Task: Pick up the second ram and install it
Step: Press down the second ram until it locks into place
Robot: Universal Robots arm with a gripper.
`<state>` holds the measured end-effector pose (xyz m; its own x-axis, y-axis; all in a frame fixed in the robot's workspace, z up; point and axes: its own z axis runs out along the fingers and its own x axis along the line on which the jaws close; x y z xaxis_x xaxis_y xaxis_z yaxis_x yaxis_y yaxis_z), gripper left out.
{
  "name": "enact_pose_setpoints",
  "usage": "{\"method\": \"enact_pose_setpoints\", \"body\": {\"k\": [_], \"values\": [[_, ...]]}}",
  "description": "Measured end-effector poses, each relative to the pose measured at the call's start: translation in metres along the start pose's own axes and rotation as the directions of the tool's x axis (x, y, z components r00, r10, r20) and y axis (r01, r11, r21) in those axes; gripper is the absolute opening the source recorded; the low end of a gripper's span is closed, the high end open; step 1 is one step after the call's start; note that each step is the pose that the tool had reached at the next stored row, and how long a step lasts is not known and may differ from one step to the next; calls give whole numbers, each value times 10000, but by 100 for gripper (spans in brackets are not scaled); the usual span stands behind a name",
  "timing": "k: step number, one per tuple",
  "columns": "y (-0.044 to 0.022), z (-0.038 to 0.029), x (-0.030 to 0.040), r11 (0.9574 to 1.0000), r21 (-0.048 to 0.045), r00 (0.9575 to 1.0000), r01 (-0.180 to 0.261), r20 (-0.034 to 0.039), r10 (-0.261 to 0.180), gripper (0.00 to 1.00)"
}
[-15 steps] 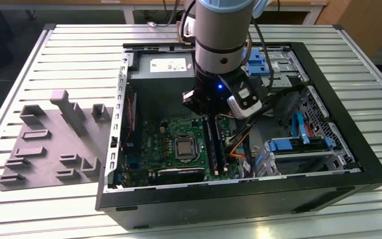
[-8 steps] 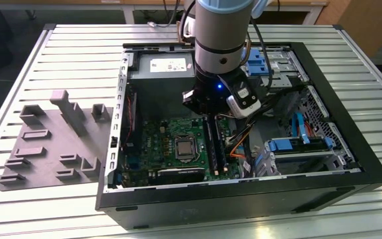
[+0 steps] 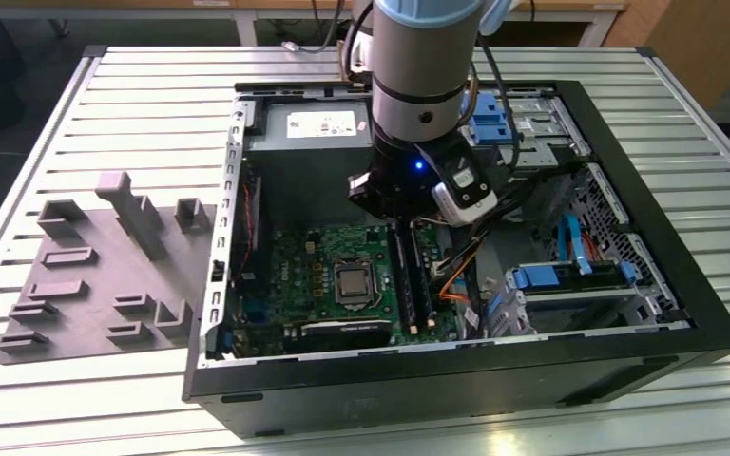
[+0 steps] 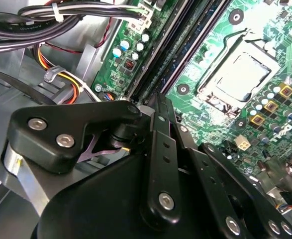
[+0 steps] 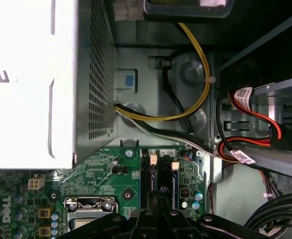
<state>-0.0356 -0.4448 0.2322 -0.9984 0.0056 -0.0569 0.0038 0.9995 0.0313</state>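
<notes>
Hovering inside the open computer case [image 3: 669,285], gripper [image 3: 406,220] low over the memory slots [image 5: 161,174] | fingers drawn narrow, what they grip I cannot tell | memory stick [image 3: 410,271] standing in the slots beside the processor socket [image 3: 354,282] | grey tray [image 3: 99,275] on the table [image 3: 111,104], the exterior view's left.

Green motherboard [image 3: 339,275] showing inside black computer case [image 3: 669,285]; grey tray [image 3: 99,275] lying on white ribbed table [image 3: 149,95]; yellow cable [image 5: 203,84] curving over grey metal; blue drive brackets [image 3: 568,277] showing; black gripper [image 4: 158,149] hanging
</notes>
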Motion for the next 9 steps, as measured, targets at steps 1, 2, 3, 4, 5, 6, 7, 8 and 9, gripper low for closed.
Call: {"method": "enact_pose_setpoints", "body": {"k": [1, 2, 3, 4, 5, 6, 7, 8, 9], "values": [[8, 6, 0, 10000, 0, 10000, -1, 1, 1, 11], [21, 12, 1, 10000, 3, 10000, -1, 1, 1, 11], [35, 18, 1, 10000, 7, 10000, -2, 0, 2, 11], [45, 24, 2, 10000, 11, 10000, -2, 0, 2, 11], [54, 32, 2, 10000, 15, 10000, -2, 0, 2, 11], [60, 41, 2, 10000, 19, 10000, -2, 1, 2, 11], [65, 48, 3, 10000, 27, 10000, -1, 1, 1, 11], [69, 56, 3, 10000, 34, 10000, -1, 1, 1, 11], [73, 62, 3, 10000, 39, 10000, -1, 1, 1, 11]]}}
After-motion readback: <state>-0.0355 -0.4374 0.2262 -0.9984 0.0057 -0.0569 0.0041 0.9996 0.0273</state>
